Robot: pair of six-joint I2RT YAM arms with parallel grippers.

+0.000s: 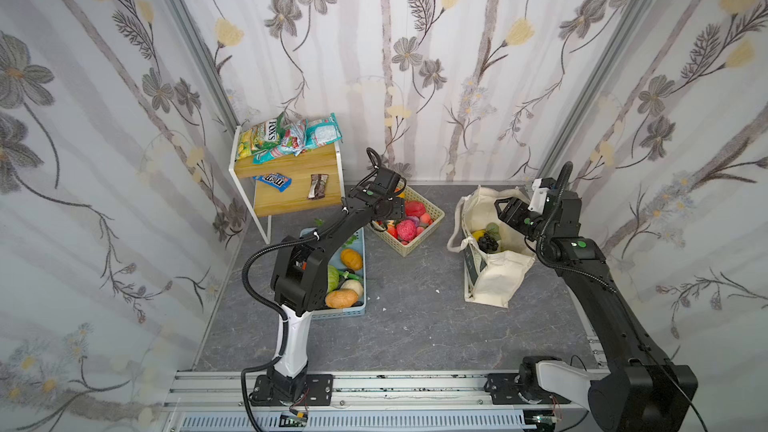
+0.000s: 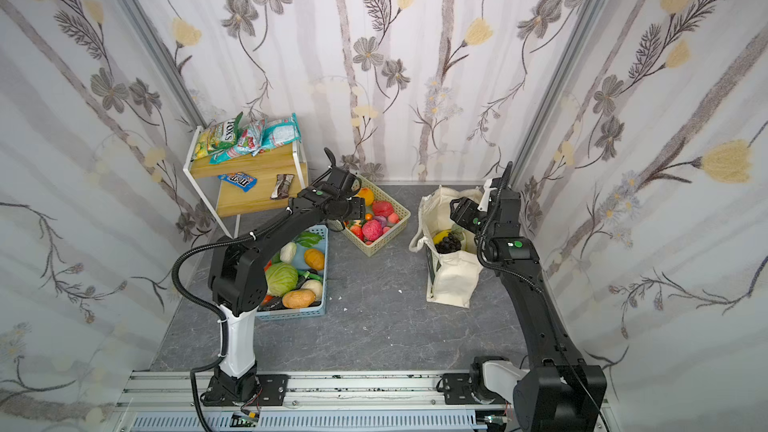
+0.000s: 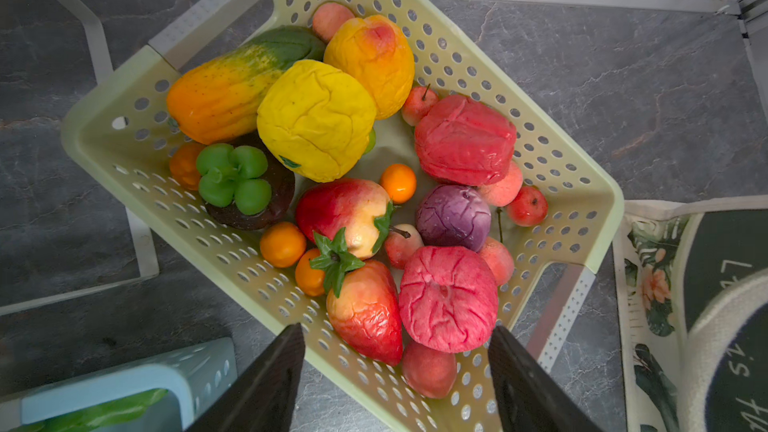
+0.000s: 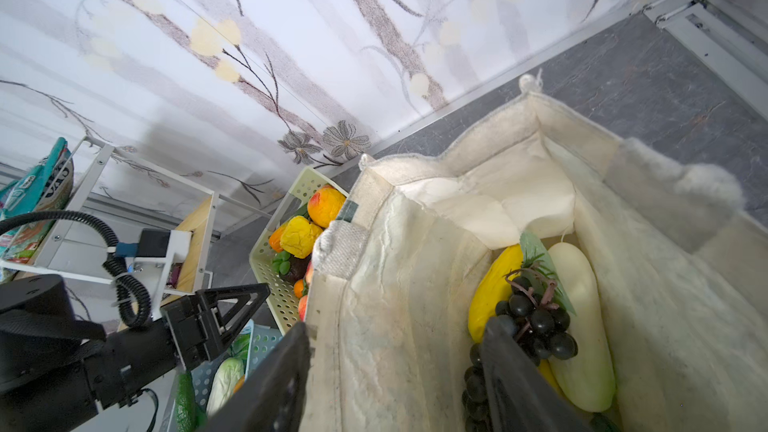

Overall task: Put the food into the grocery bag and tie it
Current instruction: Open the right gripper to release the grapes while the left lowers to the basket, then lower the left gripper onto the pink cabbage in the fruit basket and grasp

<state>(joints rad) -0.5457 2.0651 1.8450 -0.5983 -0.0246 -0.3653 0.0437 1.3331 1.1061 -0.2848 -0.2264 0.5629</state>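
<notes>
The grocery bag [image 1: 498, 280] [image 2: 451, 280] stands open at the right, cream canvas. Inside lie a yellow mango [image 4: 492, 284], a dark grape bunch [image 4: 536, 322] [image 1: 488, 243] and a pale long fruit [image 4: 582, 326]. My right gripper [image 4: 397, 324] [image 1: 505, 207] is open over the bag's mouth, both fingers above it. My left gripper [image 3: 397, 328] [image 1: 392, 210] hangs open and empty above the beige basket [image 3: 124, 147] of toy fruit, near the pink knobbly ball [image 3: 449, 297]. The FOX'S packet [image 1: 266, 137] and the brown bar wrapper [image 1: 318, 187] lie on the shelf.
A light blue basket [image 1: 359, 309] of vegetables sits under my left arm. The white-framed wooden shelf [image 1: 291, 201] at the back left also holds teal packets [image 1: 322, 135] and a blue candy packet [image 1: 274, 182]. Flowered walls close in on three sides.
</notes>
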